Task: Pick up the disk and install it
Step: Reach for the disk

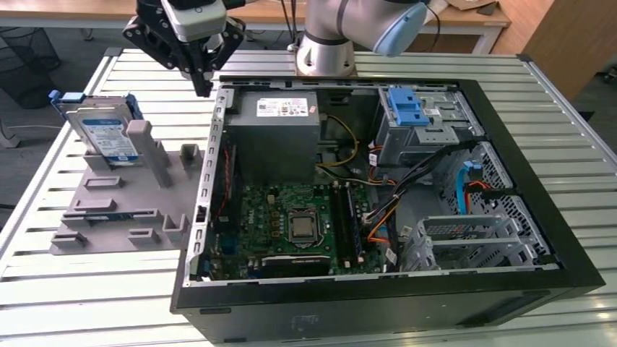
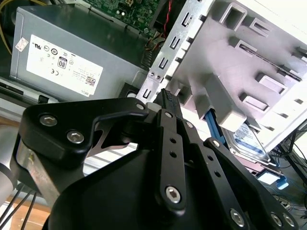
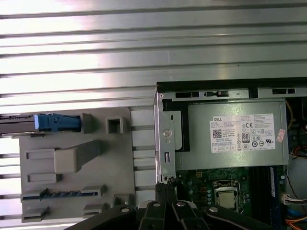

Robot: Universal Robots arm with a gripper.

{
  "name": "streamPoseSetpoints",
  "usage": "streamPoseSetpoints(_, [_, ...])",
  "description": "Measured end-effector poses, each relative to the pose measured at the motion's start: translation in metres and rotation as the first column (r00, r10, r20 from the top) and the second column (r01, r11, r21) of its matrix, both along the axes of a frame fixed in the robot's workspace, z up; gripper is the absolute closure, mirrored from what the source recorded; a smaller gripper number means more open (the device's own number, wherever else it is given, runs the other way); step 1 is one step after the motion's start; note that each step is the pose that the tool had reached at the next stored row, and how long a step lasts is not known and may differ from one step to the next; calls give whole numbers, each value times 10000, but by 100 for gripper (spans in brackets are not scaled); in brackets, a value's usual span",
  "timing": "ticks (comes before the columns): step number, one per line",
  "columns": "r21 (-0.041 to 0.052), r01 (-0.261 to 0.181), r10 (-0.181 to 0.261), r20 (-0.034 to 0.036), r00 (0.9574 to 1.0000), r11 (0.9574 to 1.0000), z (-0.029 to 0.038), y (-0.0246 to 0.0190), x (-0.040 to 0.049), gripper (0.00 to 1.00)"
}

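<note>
Colour key: disk (image 1: 108, 134), silver-grey with a white-and-blue label and bright blue bracket; holder fixture (image 1: 121, 210), plain matte grey; computer case (image 1: 386, 307), black; motherboard (image 1: 289, 213), green; power supply (image 1: 274, 137), grey with a white label; drive-bay latch (image 1: 409, 108), bright blue; table (image 1: 87, 296), silvery, striped by parallel slats; gripper (image 1: 202, 88), black.

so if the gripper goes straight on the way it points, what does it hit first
The gripper would likely meet the computer case's metal edge beside the power supply; depth is unclear.
</note>
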State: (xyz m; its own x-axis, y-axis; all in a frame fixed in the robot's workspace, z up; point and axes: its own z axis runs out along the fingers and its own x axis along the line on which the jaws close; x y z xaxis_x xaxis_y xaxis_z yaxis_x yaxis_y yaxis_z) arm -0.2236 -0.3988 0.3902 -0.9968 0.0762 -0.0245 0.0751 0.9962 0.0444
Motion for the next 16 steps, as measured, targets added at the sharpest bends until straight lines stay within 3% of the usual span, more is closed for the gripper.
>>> streamPoseSetpoints(16, [0, 0, 0, 0, 10000, 10000, -2, 0, -83, 89])
